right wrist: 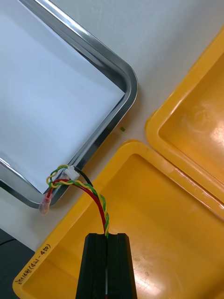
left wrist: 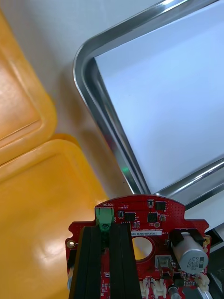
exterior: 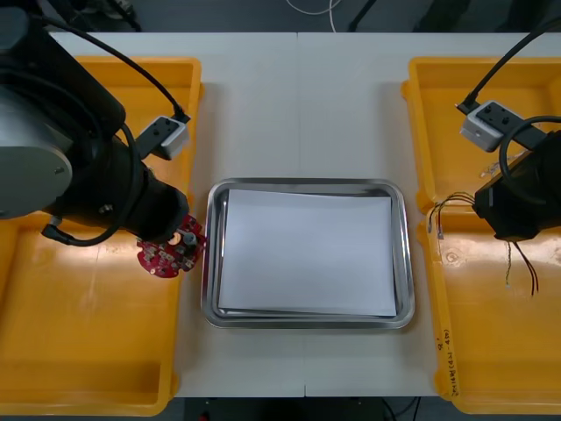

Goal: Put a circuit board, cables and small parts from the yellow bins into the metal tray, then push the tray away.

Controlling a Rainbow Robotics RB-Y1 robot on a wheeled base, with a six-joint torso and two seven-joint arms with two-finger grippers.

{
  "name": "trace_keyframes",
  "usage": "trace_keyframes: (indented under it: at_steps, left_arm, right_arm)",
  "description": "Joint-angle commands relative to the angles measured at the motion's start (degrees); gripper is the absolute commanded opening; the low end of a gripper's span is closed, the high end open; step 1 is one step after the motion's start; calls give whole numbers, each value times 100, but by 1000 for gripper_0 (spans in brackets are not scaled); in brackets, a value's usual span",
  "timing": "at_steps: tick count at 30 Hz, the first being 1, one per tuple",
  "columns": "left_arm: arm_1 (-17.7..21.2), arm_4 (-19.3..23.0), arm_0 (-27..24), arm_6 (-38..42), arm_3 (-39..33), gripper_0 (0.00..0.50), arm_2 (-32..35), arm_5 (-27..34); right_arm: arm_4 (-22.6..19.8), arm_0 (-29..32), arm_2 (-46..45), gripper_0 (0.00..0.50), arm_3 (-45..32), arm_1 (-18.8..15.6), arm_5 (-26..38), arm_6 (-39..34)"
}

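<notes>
one board (left wrist: 144, 216), left claw (left wrist: 106, 228), cable (right wrist: 96, 195) (seemingly), right claw (right wrist: 107, 236)

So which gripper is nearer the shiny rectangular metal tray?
Left. The left gripper holds the round red circuit board just left of the metal tray; the right gripper, gripping a twisted red and yellow cable, hangs over a yellow bin, farther off.

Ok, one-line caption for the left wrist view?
Left gripper shut on a red circuit board, by the yellow bin and close to the metal tray.
</notes>
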Motion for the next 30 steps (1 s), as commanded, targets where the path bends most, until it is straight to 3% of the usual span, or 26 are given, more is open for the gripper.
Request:
trace_keyframes:
  at_steps: [1, 11, 30]
  left_arm:
    - [-364, -455, -314, -37, -207, 0, -469, 41]
    - [-724, -1070, -349, 112, -22, 0, -1164, -61]
    - [-1111, -1923, -516, 209, 1112, 0, -2271, -1564]
  right_arm:
    - [-59, -269, 147, 0, -194, 0, -44, -156]
    - [-59, -366, 314, 0, -185, -8, -44, -156]
    - [29, -586, 727, 0, -185, -8, -1, -209]
